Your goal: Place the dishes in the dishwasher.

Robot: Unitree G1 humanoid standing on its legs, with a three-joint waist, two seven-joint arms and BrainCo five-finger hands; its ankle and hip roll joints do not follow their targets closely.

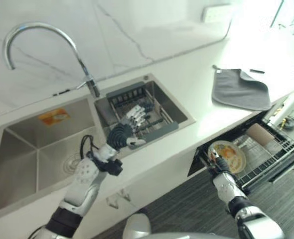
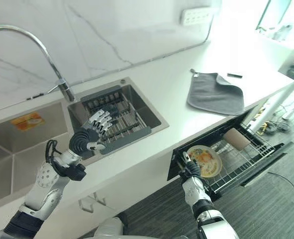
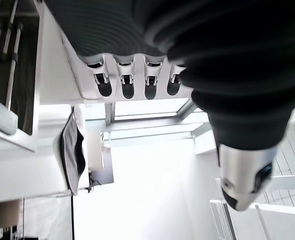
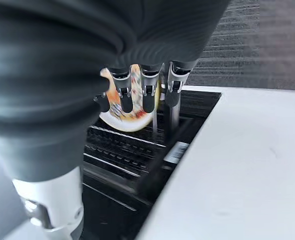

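A round plate (image 1: 230,155) with an orange and yellow pattern stands tilted in the pulled-out wire dishwasher rack (image 1: 274,155) below the counter. My right hand (image 1: 218,166) is open above the plate's left rim, not touching it; the plate (image 4: 130,117) also shows just past that hand in the right wrist view. My left hand (image 1: 133,116) hovers open over the dark dish rack (image 1: 154,130) in the sink's right basin, fingers straight, holding nothing.
A brown cylinder (image 1: 259,133) lies at the back of the dishwasher rack. A grey cloth (image 1: 240,88) rests on the white counter (image 1: 187,74). The curved faucet (image 1: 37,29) rises behind the sink, whose left basin (image 1: 35,149) has an orange sticker (image 1: 53,116).
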